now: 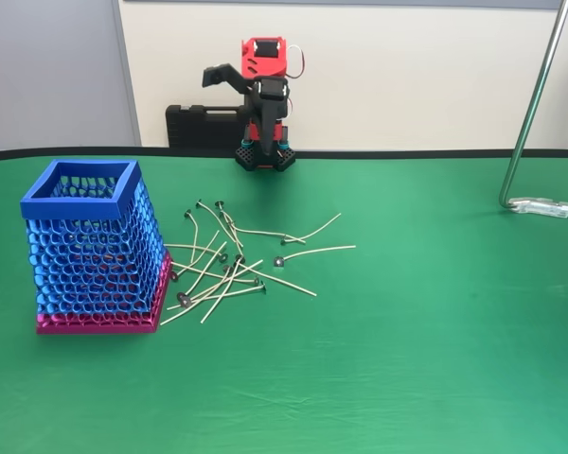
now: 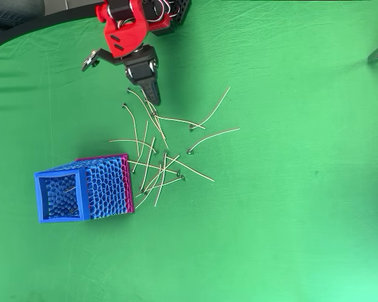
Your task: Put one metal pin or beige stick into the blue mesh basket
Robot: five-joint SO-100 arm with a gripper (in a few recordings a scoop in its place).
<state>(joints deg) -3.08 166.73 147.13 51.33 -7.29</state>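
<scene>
Jaws shut, holding nothing; gripper point(image 2: 123, 78) raised near the arm's base. Below it on the green table point(image 2: 290, 207), scattered beige sticks point(image 2: 152, 165). Just beside these, blue mesh basket point(image 2: 82, 187), upright. Behind the arm, black case point(image 1: 204, 125); metal stand point(image 1: 535, 113) well apart.

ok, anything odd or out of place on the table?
Nothing damaged. The thin beige sticks with metal discs lie in a loose crisscrossed scatter on the green cloth, right of the upright blue mesh basket; one appears already inside it.
</scene>
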